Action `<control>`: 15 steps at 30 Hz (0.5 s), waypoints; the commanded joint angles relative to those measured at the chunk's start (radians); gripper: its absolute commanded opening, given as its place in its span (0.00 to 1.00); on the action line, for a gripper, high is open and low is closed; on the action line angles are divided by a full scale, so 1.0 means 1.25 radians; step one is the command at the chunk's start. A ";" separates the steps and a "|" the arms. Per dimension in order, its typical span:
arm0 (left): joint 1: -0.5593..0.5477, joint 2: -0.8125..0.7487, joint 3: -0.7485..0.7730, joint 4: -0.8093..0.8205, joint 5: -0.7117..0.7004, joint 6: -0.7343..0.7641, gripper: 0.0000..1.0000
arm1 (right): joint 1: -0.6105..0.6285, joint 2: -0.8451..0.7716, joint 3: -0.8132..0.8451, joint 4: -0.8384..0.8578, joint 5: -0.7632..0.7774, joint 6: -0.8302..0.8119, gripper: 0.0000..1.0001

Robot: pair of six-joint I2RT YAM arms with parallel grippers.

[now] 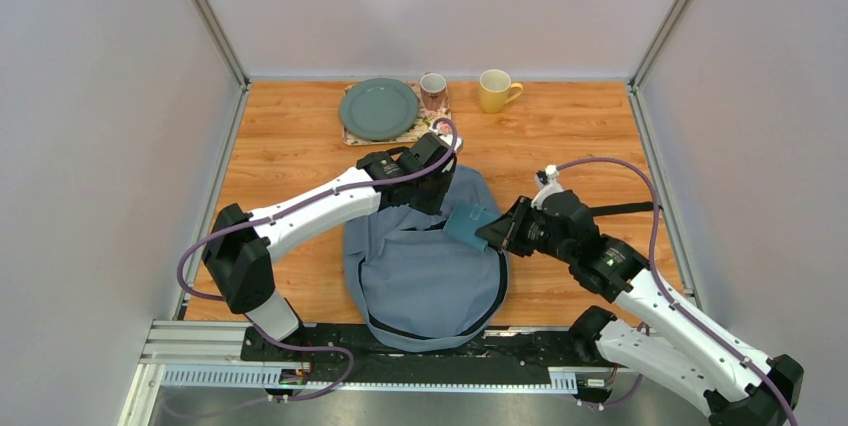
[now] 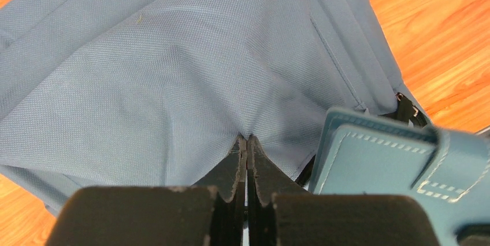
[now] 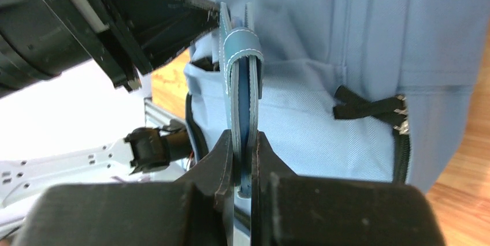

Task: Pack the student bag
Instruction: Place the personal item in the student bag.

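The student bag (image 1: 430, 276), one large grey-blue backpack with black trim, lay flat on the desk (image 1: 290, 146) at the middle of its near edge, its lower end hanging over that edge. Whether anything was inside it could not be told.

The left hand (image 2: 247, 145) was clenched on a pinch of the bag's fabric at its far end, and the cloth puckered up at the fingertips. The right hand (image 3: 242, 159) was clamped on one small teal case (image 1: 467, 224), held edge-up just beside the left hand, over the bag's right side near a black zipper.

Along the far edge of the desk stood one grey-green plate (image 1: 378, 109) on a patterned mat (image 1: 420, 131), and two mugs: a pinkish mug (image 1: 433, 92) touching the mat's right corner and a yellow mug (image 1: 493, 91) a little further right. The contents of the mugs could not be made out.
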 commanded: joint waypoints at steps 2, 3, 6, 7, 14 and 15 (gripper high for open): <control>0.010 -0.021 0.067 0.028 -0.025 0.007 0.00 | 0.000 -0.054 -0.070 0.125 -0.146 0.113 0.00; 0.014 -0.022 0.072 0.025 -0.022 0.003 0.00 | 0.002 -0.063 -0.083 0.136 -0.155 0.127 0.00; 0.021 -0.026 0.078 0.022 -0.005 0.002 0.00 | 0.000 -0.064 -0.133 0.207 -0.199 0.170 0.00; 0.023 -0.027 0.081 0.023 -0.004 0.002 0.00 | 0.002 -0.048 -0.144 0.233 -0.206 0.180 0.00; 0.029 -0.031 0.094 0.018 0.003 -0.007 0.00 | 0.014 0.000 -0.165 0.312 -0.254 0.206 0.00; 0.031 -0.029 0.098 0.016 0.002 -0.007 0.00 | 0.020 -0.002 -0.170 0.329 -0.257 0.210 0.00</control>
